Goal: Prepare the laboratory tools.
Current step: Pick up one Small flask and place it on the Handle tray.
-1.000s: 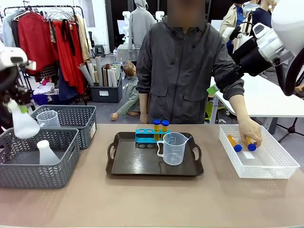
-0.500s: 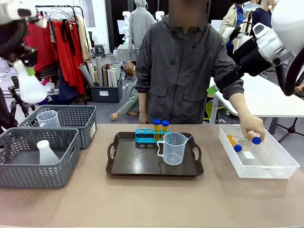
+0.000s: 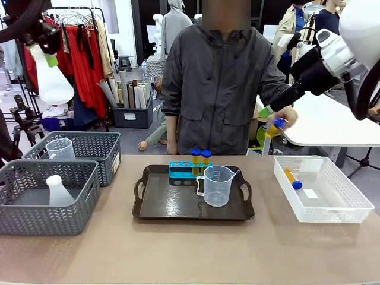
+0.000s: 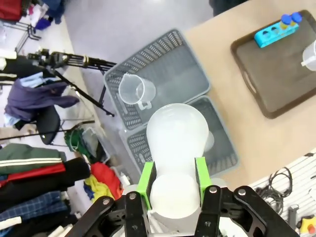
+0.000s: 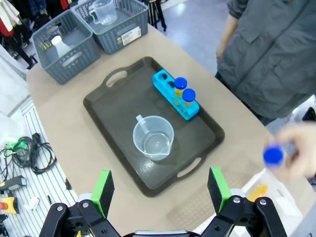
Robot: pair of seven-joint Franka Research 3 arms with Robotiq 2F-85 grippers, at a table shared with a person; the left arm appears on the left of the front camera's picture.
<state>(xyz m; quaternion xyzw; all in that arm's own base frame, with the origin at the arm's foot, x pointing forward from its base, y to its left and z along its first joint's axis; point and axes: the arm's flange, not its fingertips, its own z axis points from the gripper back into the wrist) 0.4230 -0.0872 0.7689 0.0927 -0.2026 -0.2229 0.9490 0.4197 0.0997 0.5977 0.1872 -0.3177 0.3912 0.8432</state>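
My left gripper (image 4: pixel 174 177) is shut on the neck of a translucent white conical flask (image 4: pixel 177 143), held high at the far left (image 3: pixel 52 83) above the baskets. On the dark tray (image 3: pixel 172 205) stand a blue rack (image 3: pixel 181 170) with two blue-capped yellow test tubes (image 3: pixel 201 158) and a clear handled beaker (image 3: pixel 217 185). The person's hand (image 3: pixel 286 117) holds up one more test tube (image 3: pixel 276 124). Another test tube (image 3: pixel 293 179) lies in the white crate (image 3: pixel 350 211). My right gripper (image 5: pixel 160 190) hangs open and empty high above the tray.
Two grey mesh baskets stand at the left: the near one (image 3: pixel 35 222) holds a second flask (image 3: pixel 58 191), the far one (image 3: pixel 95 148) a beaker (image 3: pixel 60 148). The person stands behind the table's far edge. My right arm (image 3: pixel 323 62) reaches in from the upper right.
My left gripper has lifted the flask from just above the baskets to high at the upper left. The person's hand has taken one test tube up out of the crate.
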